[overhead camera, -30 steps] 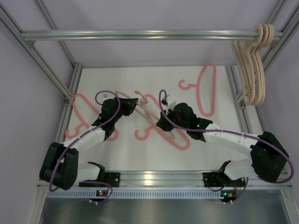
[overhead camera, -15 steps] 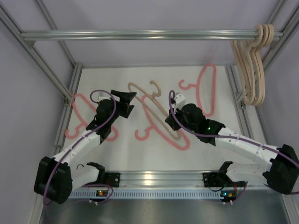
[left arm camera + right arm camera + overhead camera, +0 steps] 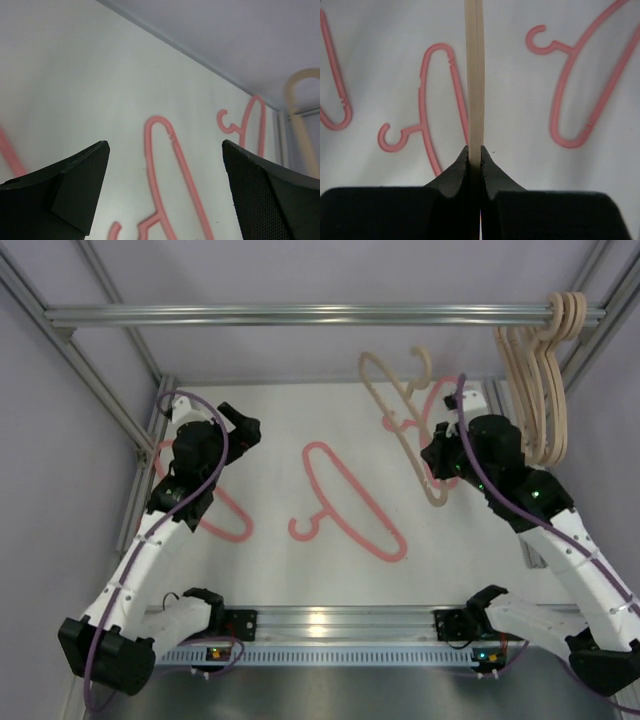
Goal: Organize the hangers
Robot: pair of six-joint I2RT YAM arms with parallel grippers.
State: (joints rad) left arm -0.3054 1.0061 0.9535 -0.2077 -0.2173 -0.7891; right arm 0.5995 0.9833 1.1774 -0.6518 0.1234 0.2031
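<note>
pink hangers (image 3: 318, 448) lie flat below the beige hanger (image 3: 474, 75).

Hung beige hangers (image 3: 550, 400) crowd the rail's (image 3: 300, 314) right end; leftward it's free

The pink hangers (image 3: 318, 448) and the beige hanger (image 3: 474, 75) look like smooth plastic. The table (image 3: 270, 430) is matt white, the rail (image 3: 300, 314) brushed metal. The left end effector (image 3: 165, 144) is matt black, finely dimpled inside.

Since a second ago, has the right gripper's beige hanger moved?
Yes. The beige hanger has gone from over the middle pink hanger up and right, toward the hung beige hangers.
</note>
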